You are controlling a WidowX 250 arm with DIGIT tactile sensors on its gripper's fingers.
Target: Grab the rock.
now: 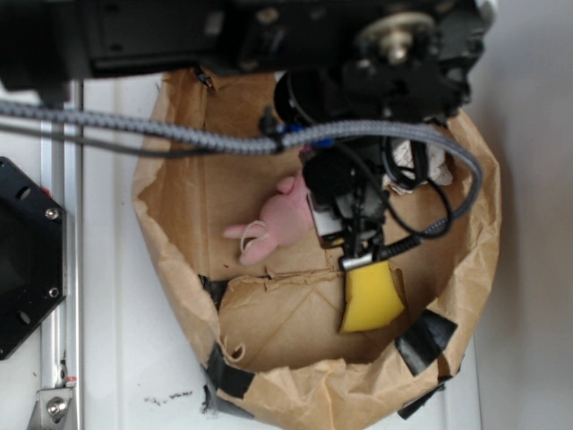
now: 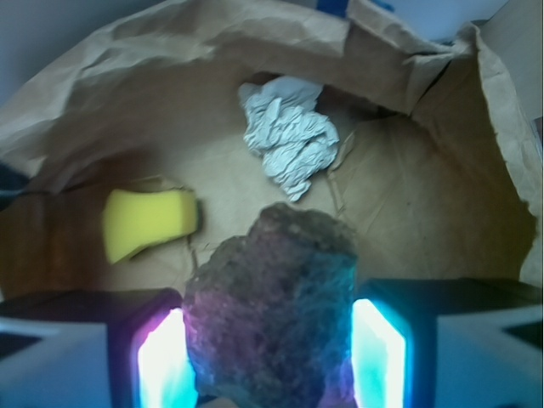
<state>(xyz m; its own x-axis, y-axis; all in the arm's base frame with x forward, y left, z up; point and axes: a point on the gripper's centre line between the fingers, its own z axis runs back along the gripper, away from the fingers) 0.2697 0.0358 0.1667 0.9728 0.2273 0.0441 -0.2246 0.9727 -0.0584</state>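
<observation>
In the exterior view, left to right: a black mounting plate [image 1: 27, 260] sits at the left edge, then the crumpled brown paper enclosure [image 1: 170, 260] patched with black tape, holding a small pink plush toy [image 1: 277, 228] near its middle and a yellow foam sponge [image 1: 369, 300] to the right of that. The black robot arm [image 1: 358, 193] reaches down over the toy and sponge, and it hides the rock from this camera.

In the wrist view, left to right: the yellow sponge lies on the paper floor at the left, the dark brown, rough, angular rock [image 2: 272, 310] fills the lower middle, and the crumpled whitish-grey paper wad [image 2: 287, 136] rests beyond it, a little right of centre. The gripper [image 2: 270, 357] has 2 glowing pads [image 2: 160, 361], 1 at each side of the rock, both touching its flanks, so the jaws appear narrowed onto the rock and holding it.

The step in hand looks like the lift, the grasp apparently made. The rock is already clear of the floor. The rest of the move likely calls for a straight lift with firm pressure, since the rock's uneven faces could slip or twist between the flat pads.
</observation>
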